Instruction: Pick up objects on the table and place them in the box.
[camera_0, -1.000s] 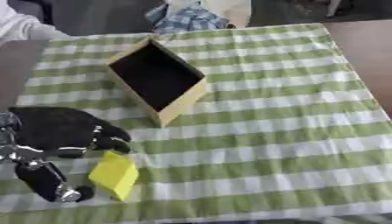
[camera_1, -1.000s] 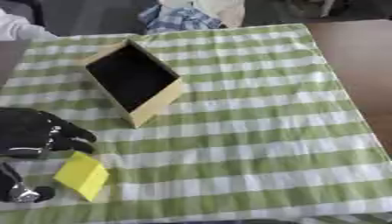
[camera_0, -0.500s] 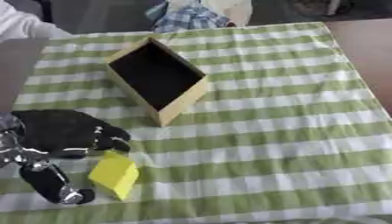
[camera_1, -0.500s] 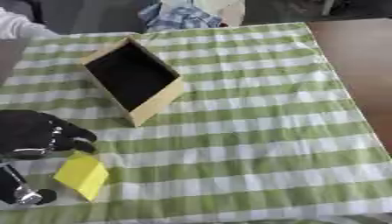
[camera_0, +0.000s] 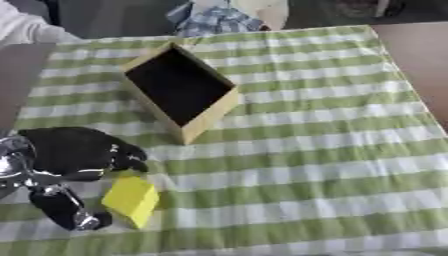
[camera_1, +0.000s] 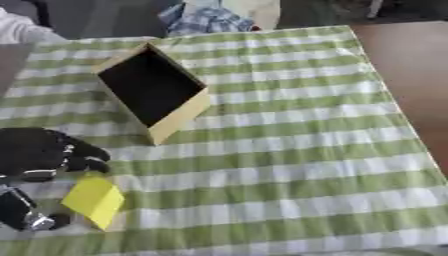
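Observation:
A yellow block (camera_0: 131, 199) lies tilted at the near left of the green-and-white checked cloth (camera_0: 315, 150). My black left hand (camera_0: 74, 152) is over it from the left. The open fingers (camera_0: 129, 156) reach past the block's far side without touching it and the thumb (camera_0: 66, 214) is still short of its lower left corner, so the block sits between them. The tan box (camera_0: 210, 114) with a dark inside stands open just beyond the hand, toward the far left of the cloth. My right hand shows in neither view.
A crumpled blue plaid cloth (camera_0: 214, 20) lies at the table's far edge behind the box. Bare brown tabletop (camera_0: 420, 55) shows to the right of the checked cloth. A white sleeve (camera_0: 26, 30) is at the far left corner.

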